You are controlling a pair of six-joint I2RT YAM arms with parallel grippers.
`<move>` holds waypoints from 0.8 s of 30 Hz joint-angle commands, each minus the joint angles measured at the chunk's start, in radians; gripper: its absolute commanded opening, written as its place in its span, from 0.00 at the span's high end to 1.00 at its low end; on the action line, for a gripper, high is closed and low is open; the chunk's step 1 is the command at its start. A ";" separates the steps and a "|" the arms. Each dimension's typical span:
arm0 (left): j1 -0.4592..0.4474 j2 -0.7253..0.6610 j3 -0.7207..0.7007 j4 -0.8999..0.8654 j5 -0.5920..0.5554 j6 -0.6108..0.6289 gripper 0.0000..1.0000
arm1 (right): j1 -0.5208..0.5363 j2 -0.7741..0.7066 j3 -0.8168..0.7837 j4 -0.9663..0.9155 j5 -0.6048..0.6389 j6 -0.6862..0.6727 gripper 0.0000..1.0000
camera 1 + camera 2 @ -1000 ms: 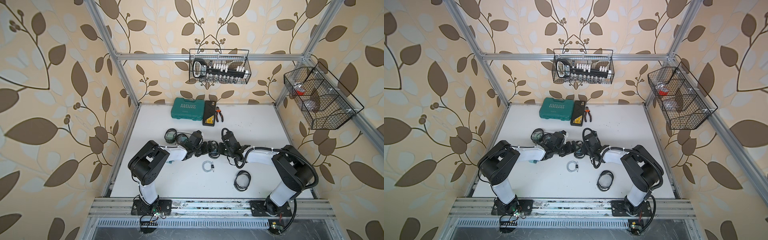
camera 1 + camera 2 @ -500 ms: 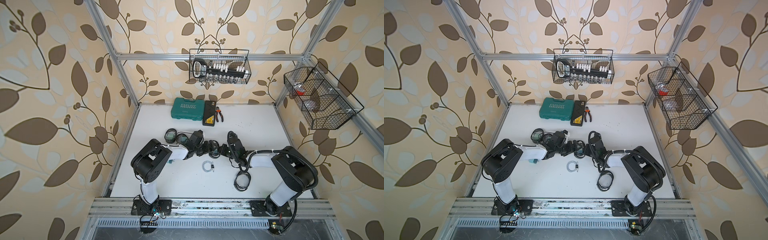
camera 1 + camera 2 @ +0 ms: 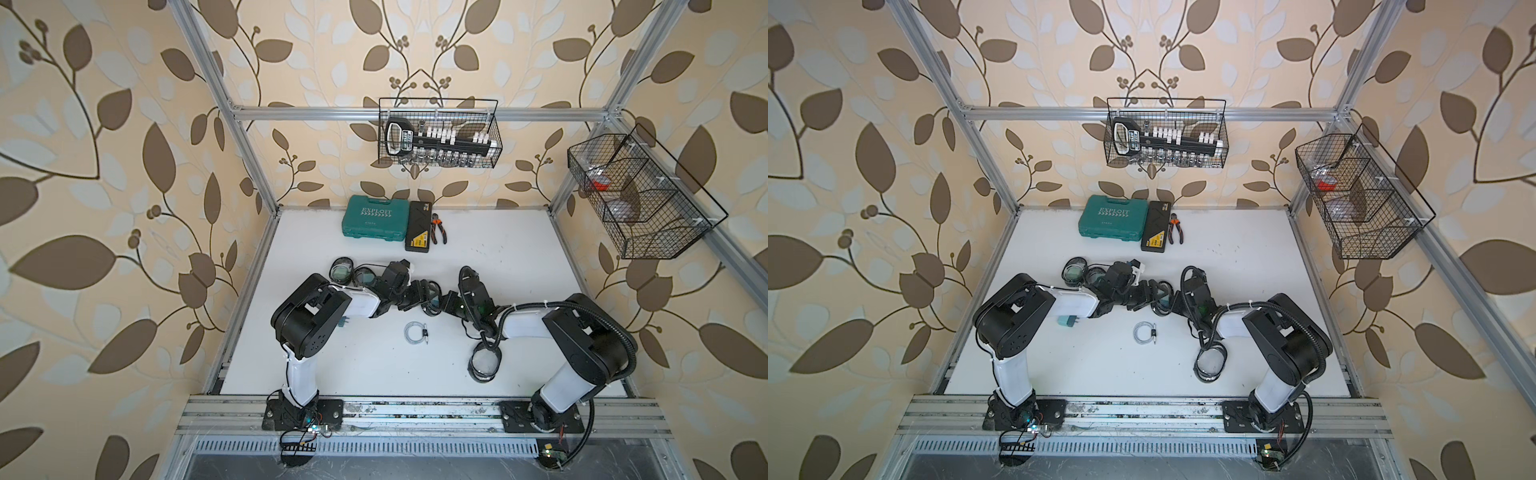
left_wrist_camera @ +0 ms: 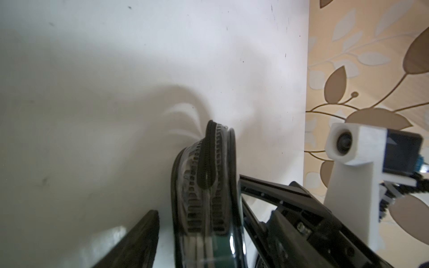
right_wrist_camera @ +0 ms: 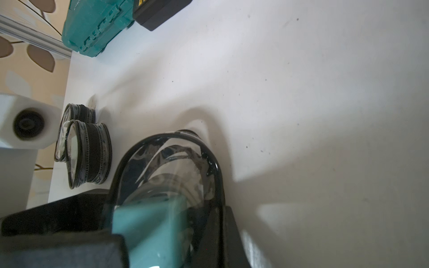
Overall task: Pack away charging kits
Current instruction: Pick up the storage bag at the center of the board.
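A clear black-rimmed pouch (image 5: 167, 167) stands on edge at the table's middle, also visible in a top view (image 3: 432, 293), with a teal plug adapter (image 5: 148, 222) inside. My right gripper (image 5: 216, 215) is shut on its rim. My left gripper (image 4: 199, 222) straddles the same pouch (image 4: 209, 185), open, one finger (image 4: 139, 241) still apart from it. Two zipped pouches (image 3: 343, 269) (image 3: 365, 276) lie behind my left arm. A coiled cable (image 3: 415, 332) and an empty pouch (image 3: 483, 365) lie nearer the front. Another teal adapter (image 3: 1068, 321) sits beside my left forearm.
A teal tool case (image 3: 374, 218), a flat black case (image 3: 419, 226) and pliers (image 3: 438, 228) rest along the back edge. Wire baskets hang on the back wall (image 3: 438, 133) and on the right wall (image 3: 640, 195).
My left arm has pushed right onto the pouch and its jaws have narrowed. The right wrist has swung slightly right and rolled while keeping its hold.
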 commanded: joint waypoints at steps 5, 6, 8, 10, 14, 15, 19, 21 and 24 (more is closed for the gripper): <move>0.009 0.032 0.018 -0.047 0.029 -0.012 0.31 | 0.007 0.027 0.002 -0.169 -0.017 -0.020 1.00; 0.007 0.034 0.017 -0.054 0.031 -0.009 0.31 | 0.008 0.023 0.004 -0.173 -0.016 -0.020 1.00; 0.000 0.035 0.018 -0.081 0.024 -0.004 0.33 | 0.014 0.017 0.012 -0.183 -0.015 -0.023 1.00; -0.006 0.041 0.021 -0.103 0.022 0.000 0.36 | 0.021 0.010 0.019 -0.196 -0.004 -0.024 1.00; -0.006 0.076 0.050 -0.142 0.031 0.006 0.44 | 0.030 0.007 0.033 -0.210 0.007 -0.024 1.00; -0.006 0.089 0.064 -0.162 0.035 0.009 0.45 | 0.031 0.007 0.035 -0.215 0.008 -0.024 1.00; -0.007 0.135 0.103 -0.205 0.063 0.015 0.43 | 0.037 0.004 0.044 -0.221 0.011 -0.024 1.00; -0.006 0.137 0.110 -0.228 0.055 0.019 0.41 | 0.039 0.004 0.049 -0.224 0.014 -0.024 1.00; -0.007 0.134 0.120 -0.279 0.042 0.044 0.39 | 0.041 0.007 0.059 -0.232 0.018 -0.026 1.00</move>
